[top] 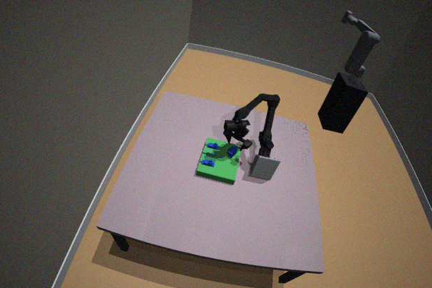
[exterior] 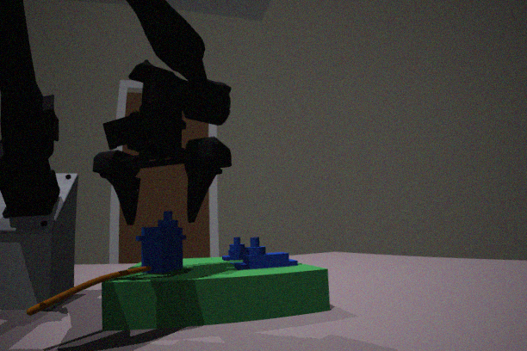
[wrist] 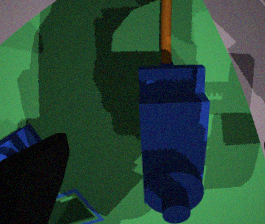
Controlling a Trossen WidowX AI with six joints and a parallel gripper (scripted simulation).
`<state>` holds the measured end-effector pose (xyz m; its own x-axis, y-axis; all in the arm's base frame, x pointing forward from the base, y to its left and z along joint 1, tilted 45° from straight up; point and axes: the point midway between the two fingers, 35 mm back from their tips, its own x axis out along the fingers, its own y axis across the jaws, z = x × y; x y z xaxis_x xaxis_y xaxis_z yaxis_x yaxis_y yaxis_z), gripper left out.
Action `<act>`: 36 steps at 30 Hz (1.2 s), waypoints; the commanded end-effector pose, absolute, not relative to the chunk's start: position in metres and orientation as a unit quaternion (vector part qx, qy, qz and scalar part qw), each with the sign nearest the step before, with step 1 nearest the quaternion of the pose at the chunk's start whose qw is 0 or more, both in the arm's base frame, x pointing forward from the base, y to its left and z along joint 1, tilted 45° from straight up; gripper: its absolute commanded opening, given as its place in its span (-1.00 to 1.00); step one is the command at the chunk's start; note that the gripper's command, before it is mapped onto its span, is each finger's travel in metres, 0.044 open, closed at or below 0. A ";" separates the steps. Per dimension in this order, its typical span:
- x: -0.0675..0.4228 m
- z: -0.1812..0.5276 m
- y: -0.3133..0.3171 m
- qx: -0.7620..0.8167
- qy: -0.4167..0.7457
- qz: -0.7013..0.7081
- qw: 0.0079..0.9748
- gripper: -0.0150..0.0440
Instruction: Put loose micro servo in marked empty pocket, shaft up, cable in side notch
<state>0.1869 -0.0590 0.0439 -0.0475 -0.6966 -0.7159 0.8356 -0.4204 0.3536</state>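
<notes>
The end effector (exterior: 161,221) hung just above the loose micro servo (exterior: 161,251), its two dark fingers (exterior: 127,195) spread wide with nothing between them; the tips stood to either side of the servo's top, a little above it and touching nothing. The servo itself stood upright on the green deck (exterior: 250,292) at the corner nearest the arm's grey base (top: 265,167), its output shaft up; its orange cable (exterior: 79,287) trailed off the deck edge and down to the table (exterior: 413,301). Whether it was resting on the deck top or partly sunk in a recess, I could not tell from where I stood. Two other blue servos (exterior: 258,255) sat low in the deck further along; from above, a darker pocket (top: 210,154) showed between them, which I took to be the marked one.

The servo looked to me like a small, stiff, light block, probably slick-sided, so a firm squeeze across its flat body below the ears seemed the safest hold; the shaft and ears seemed poor places to pinch; the limp cable would likely drag behind and tug it askew.
</notes>
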 end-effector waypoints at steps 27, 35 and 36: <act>0.184 0.037 -0.066 0.433 0.080 -0.722 0.534 -0.45; 0.176 0.056 -0.050 0.433 0.080 -0.722 0.534 -0.49; 0.175 0.057 -0.049 0.433 0.080 -0.722 0.534 -0.49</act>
<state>0.1748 -0.0542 0.0506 -0.0664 -0.7080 -0.7031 0.8477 -0.4116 0.3345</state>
